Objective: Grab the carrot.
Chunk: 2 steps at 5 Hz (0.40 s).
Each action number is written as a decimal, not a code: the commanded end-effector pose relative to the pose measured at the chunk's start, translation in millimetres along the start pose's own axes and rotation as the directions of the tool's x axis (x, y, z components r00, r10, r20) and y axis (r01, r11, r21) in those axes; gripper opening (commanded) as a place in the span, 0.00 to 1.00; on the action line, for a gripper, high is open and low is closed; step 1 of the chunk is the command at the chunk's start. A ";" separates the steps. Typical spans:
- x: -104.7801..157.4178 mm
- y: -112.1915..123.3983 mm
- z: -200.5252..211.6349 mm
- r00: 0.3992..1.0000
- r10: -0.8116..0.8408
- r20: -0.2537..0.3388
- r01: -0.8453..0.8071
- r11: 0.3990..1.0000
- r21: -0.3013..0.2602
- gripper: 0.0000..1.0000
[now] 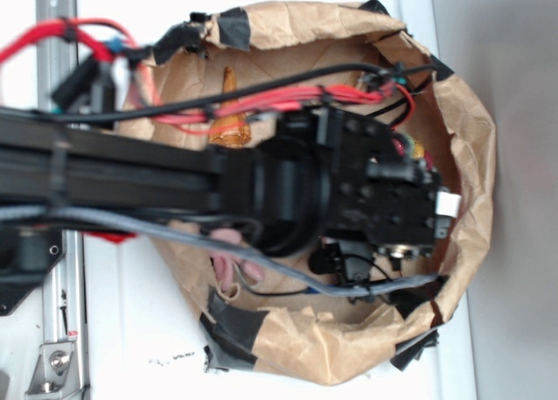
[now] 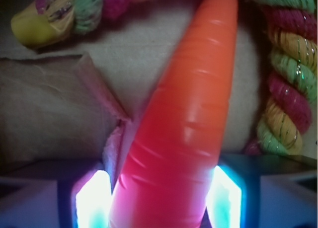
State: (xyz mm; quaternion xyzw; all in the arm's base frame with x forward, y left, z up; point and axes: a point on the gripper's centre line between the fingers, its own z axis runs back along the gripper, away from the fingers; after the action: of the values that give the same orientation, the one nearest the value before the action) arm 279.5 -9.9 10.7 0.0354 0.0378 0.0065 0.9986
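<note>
The carrot [image 2: 189, 118] fills the wrist view, a glossy orange-red taper running from between my fingers up to the top edge. Its green stem end is out of sight. My gripper [image 2: 159, 203] is shut on its thick part, with the glowing pads [image 2: 92, 203] pressed against both sides. In the exterior view the black arm and gripper body [image 1: 384, 200] reach down into the brown paper nest [image 1: 471, 138] and hide the carrot.
A multicoloured twisted rope [image 2: 283, 89] curves round the carrot's right side and across the top left. A folded flap of brown paper [image 2: 49, 104] lies to the left. A tan-orange seashell [image 1: 228, 112] and a pink item [image 1: 231, 261] sit in the nest beside the arm.
</note>
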 end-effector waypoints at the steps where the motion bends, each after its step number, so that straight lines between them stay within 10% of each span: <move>1: -32.5 -4.0 88.2 0.995 -0.026 0.091 0.033 0.996 -0.078 0.00; 2: -46.6 -7.1 137.4 0.992 0.005 0.124 0.001 0.999 -0.050 0.00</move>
State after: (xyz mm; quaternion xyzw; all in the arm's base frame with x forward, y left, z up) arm 240.4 -18.2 135.5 0.0138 0.0100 0.0171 0.9997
